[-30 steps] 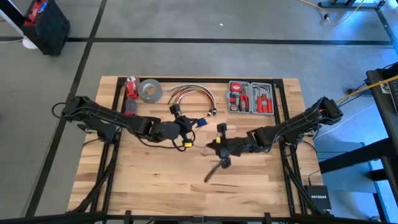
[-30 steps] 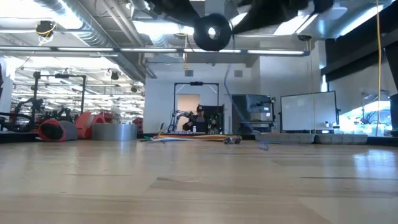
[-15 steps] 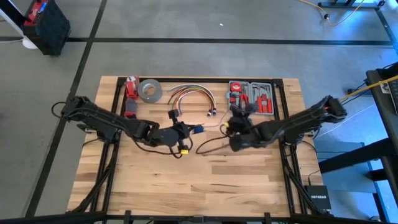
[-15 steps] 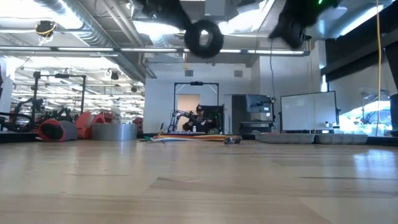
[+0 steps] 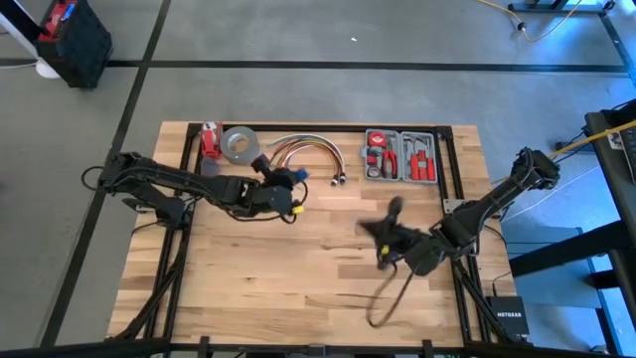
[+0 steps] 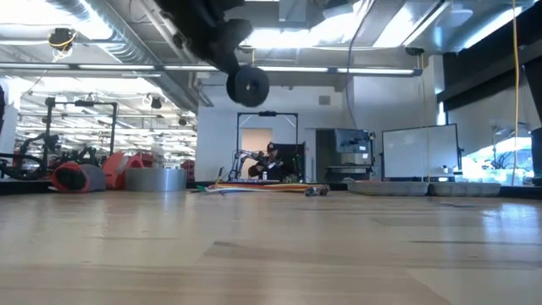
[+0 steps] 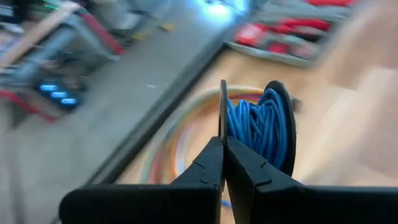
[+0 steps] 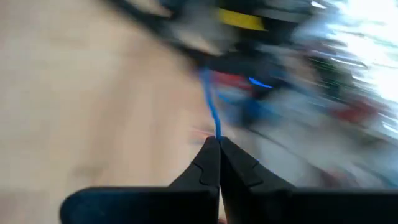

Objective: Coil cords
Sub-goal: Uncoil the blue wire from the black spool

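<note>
A black spool (image 7: 283, 134) wound with blue cord (image 7: 258, 127) hangs above the table near its far middle. My left gripper (image 5: 288, 187) is shut on it. In the low view the spool (image 6: 247, 85) shows as a dark disc high over the boards. My right gripper (image 5: 386, 237) hovers right of centre, blurred, shut on a free stretch of the blue cord (image 8: 210, 109). That stretch runs away from its fingers toward the other arm. A thin dark loop (image 5: 376, 313) trails from the right gripper toward the table's near edge. My left gripper pinches the thin edge of one spool flange (image 7: 222, 106) between its two fingers (image 7: 208, 158). The fingers come slanting down from the table's left. The spool is lifted clear of the table. My right gripper pinches the single blue strand (image 8: 216, 132) at its fingertips (image 8: 208, 155); the strand leads straight off ahead of them.
Along the far edge lie a grey tape roll (image 5: 239, 144), an arched bundle of orange, red and white cables (image 5: 306, 149) right beside the spool, and an open tool case (image 5: 400, 155). Bare wood (image 5: 258, 288) stretches across the near half.
My right gripper has swung toward the tool case, then back toward the table's near right, carrying the cord. My left gripper has turned and gone toward the far edge and the cable bundle. The spool now hangs lower and farther left in the low view.
</note>
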